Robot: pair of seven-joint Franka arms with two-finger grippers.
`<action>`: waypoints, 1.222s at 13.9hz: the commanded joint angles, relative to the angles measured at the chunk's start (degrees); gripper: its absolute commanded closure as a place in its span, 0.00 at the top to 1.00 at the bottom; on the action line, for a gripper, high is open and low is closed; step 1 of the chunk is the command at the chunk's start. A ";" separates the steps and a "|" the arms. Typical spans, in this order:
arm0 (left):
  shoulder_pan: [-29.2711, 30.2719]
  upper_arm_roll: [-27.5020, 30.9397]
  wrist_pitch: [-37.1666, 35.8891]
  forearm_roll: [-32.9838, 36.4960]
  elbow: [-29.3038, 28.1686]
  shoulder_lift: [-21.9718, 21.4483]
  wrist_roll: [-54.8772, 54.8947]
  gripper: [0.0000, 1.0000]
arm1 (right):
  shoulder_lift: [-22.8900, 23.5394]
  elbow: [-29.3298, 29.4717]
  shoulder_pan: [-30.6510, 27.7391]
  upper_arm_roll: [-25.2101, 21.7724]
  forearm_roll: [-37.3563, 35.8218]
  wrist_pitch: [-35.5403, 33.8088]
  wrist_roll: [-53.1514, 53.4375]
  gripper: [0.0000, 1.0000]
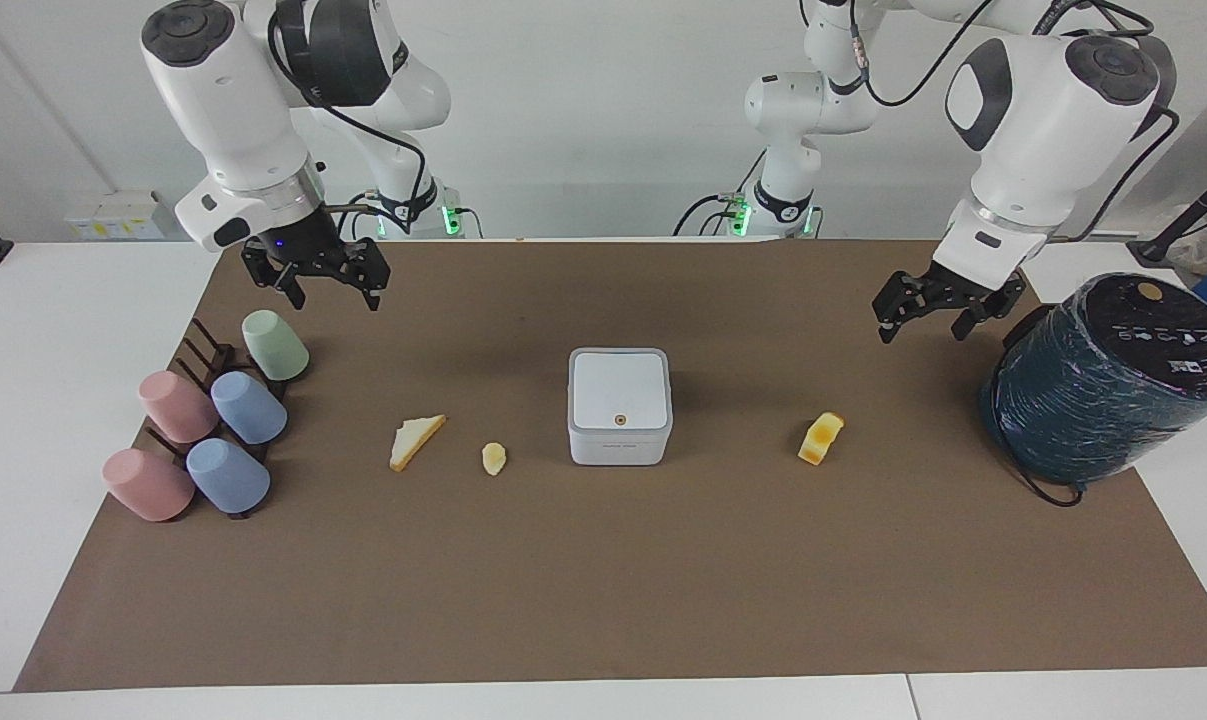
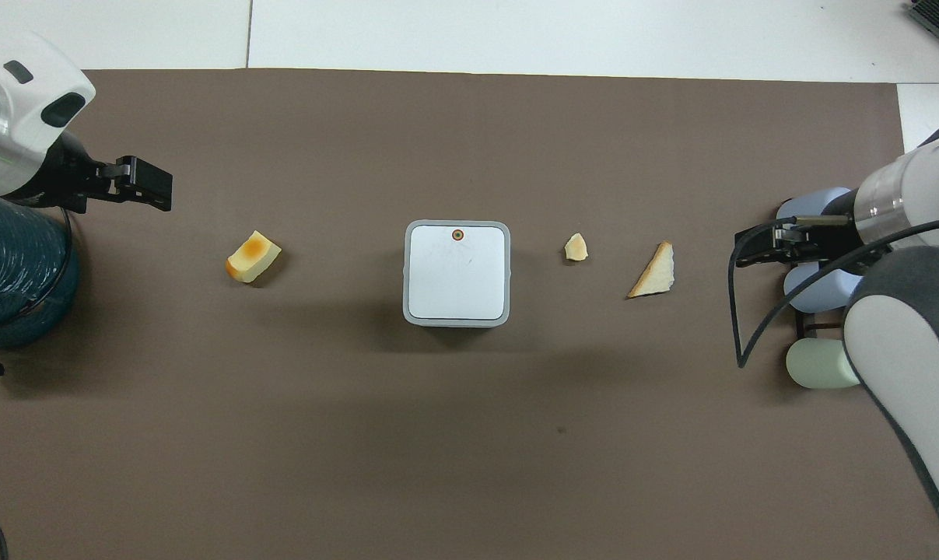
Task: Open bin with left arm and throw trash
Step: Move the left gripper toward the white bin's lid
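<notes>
Since the bin [image 1: 619, 405] sits lid-down at the middle of the counter [image 1: 603, 600] with all three scraps beside it, nothing is done yet. Both arms wait: the left hand [image 1: 948, 315] hangs spread and empty near the left arm's edge, the right hand [image 1: 318, 275] likewise over the cups [image 1: 213, 420]. Brown paper covers the white counter before a pale wall.

High facing view across table toward robots, steep overhead view, both sharing brown mat [image 1: 603, 600]

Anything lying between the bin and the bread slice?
Yes: one tiny pale yellow lump sits between the bin and the bread slice, clear in the overhead view.
</notes>
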 commanded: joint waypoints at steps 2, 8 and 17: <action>0.25 -0.19 0.99 1.19 -3.28 -2.37 0.01 1.00 | -1.28 -1.35 -0.96 0.53 0.33 0.19 -1.48 1.00; -2.90 -0.63 2.92 1.19 -3.45 -2.37 -0.51 1.00 | -1.28 -1.35 -0.96 0.53 0.33 0.19 -1.48 1.00; -15.20 -0.71 18.10 -4.52 -11.71 -3.26 -16.84 0.21 | -1.28 -1.35 -0.96 0.53 0.33 0.19 -1.57 1.00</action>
